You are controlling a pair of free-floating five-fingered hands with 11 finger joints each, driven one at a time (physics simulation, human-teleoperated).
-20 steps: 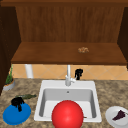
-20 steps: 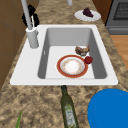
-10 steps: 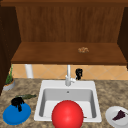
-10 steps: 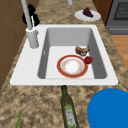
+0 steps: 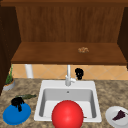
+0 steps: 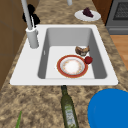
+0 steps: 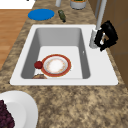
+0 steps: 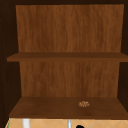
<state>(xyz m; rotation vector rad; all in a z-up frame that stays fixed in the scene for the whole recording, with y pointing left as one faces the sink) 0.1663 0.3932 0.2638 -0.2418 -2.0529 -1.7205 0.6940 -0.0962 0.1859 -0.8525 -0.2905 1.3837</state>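
My left hand hovers over the blue plate on the counter left of the sink, its fingers hanging relaxed toward the plate. My right hand hangs behind the sink, just right of the faucet. In the right side view the right hand has its fingers curled down beside the faucet base and holds nothing. The same hand shows dark behind the faucet in the left side view.
In the sink lie a red-rimmed white plate, a small red fruit and a brown pastry. A green bottle lies beside the blue plate. A white plate with dark grapes sits at the right. A small brown item rests on the shelf.
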